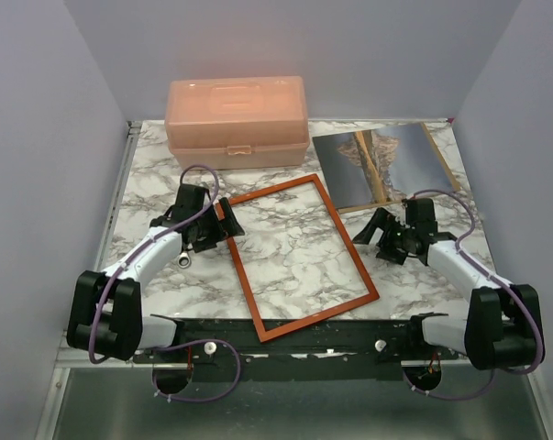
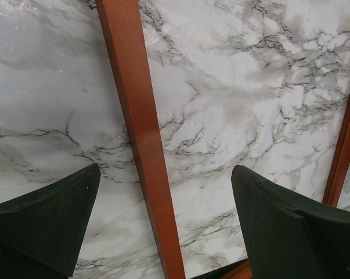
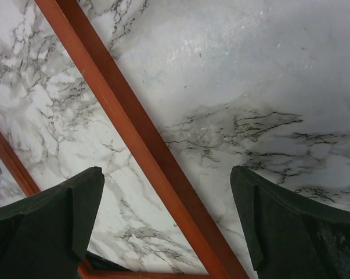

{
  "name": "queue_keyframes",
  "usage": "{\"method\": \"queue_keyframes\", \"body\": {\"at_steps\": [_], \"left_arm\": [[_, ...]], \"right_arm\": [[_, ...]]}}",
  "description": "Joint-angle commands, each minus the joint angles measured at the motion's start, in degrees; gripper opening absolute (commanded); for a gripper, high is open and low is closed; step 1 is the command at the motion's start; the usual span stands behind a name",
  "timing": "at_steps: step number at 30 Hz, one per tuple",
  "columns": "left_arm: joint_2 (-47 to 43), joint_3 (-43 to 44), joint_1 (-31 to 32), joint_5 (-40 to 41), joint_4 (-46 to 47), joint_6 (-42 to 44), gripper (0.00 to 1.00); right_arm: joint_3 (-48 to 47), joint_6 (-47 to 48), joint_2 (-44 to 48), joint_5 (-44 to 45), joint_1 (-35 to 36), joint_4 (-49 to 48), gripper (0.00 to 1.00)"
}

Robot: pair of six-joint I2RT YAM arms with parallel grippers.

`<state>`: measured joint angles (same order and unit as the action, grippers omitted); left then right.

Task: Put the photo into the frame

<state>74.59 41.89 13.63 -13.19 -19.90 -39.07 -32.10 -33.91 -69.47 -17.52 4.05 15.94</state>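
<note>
Evidently at the opening step, both arms hover above the frame (image 1: 245,270), which lies flat at mid-table (image 1: 166,174). The left gripper (image 1: 226,225) straddles its left rail and the right gripper (image 1: 375,236) its right rail; both have their fingers spread wide and hold nothing. The photo (image 1: 409,160) lies at the far right corner, right next to the frame and not yet inside it. The next move probably calls for a low pinch on the thin print's edge, or first a steadying grip on the rails. Counted: one frame, one photo, one peach box (image 1: 237,119), two grippers.
</note>
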Motion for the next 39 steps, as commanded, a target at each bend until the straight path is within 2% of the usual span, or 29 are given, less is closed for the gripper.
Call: {"method": "queue_keyframes", "body": {"at_steps": [1,13,25,39], "left_arm": [[2.22,0.49,0.43,0.22,0.64,-0.04,0.97],[10.32,0.91,2.95,-1.39,3.61,-0.57,0.92],[12.56,4.73,3.95,-1.80,3.14,0.26,0.90],[13.76,10.30,4.21,7.01,-4.72,3.51,0.94]], "right_arm": [[-0.70,1.15,-2.72,-6.89,-0.10,-2.26,1.00],[1.50,-1.83,-5.03,-10.45,1.07,-2.35,1.00],[5.75,-9.39,-3.97,-11.35,10.06,-6.09,1.00],[6.69,-15.16,-3.03,-9.04,17.85,-9.38,1.00]]}}
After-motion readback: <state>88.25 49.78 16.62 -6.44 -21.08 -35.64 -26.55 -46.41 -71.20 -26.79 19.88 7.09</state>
